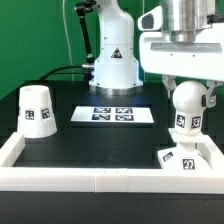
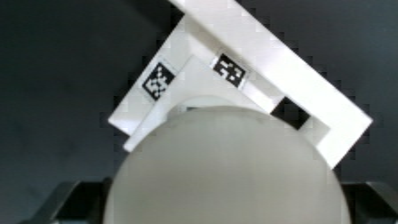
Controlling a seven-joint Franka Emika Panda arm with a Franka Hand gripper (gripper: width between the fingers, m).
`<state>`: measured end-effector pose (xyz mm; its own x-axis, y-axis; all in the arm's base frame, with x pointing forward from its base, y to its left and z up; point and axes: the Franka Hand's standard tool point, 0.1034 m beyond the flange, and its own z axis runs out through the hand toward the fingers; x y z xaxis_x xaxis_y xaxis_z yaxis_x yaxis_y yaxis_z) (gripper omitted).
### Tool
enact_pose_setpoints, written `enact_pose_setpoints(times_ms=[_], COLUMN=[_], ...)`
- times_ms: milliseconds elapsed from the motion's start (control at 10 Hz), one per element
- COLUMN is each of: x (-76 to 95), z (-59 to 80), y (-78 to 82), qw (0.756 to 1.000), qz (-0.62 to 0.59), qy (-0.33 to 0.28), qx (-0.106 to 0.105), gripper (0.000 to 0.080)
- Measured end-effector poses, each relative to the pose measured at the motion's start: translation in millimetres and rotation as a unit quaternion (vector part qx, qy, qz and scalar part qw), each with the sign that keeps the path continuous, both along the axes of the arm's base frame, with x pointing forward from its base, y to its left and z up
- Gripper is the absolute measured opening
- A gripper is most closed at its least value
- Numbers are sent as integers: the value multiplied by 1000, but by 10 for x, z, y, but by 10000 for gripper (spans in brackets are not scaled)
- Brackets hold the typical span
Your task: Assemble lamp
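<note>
At the right of the exterior view, you see the end effector (image 1: 187,86) directly over the ball top of the upright bulb (image 1: 186,105), but you cannot tell if its fingers press on the ball or stand apart. Just below the bulb, the base (image 1: 185,155) lies on the desk (image 1: 110,145) at lower right. The shade (image 1: 38,109) stands well apart at the left.

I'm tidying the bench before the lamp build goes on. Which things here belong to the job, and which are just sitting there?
Job: shade; bulb, in the gripper; base.
Not the job: marker board; white border wall.
</note>
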<state>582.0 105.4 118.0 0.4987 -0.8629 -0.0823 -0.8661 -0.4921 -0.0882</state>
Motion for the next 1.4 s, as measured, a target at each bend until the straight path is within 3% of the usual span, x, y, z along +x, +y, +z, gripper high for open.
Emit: enact_pose_setpoints(times_ms=[700, 800, 900, 1400], x=[11, 11, 11, -25], z=[6, 5, 5, -16], y=[34, 35, 36, 81], qw=[986, 987, 990, 998], qz=[-165, -156, -136, 58], qy=[21, 20, 17, -4], qx=[16, 16, 15, 3], gripper=[580, 675, 692, 699])
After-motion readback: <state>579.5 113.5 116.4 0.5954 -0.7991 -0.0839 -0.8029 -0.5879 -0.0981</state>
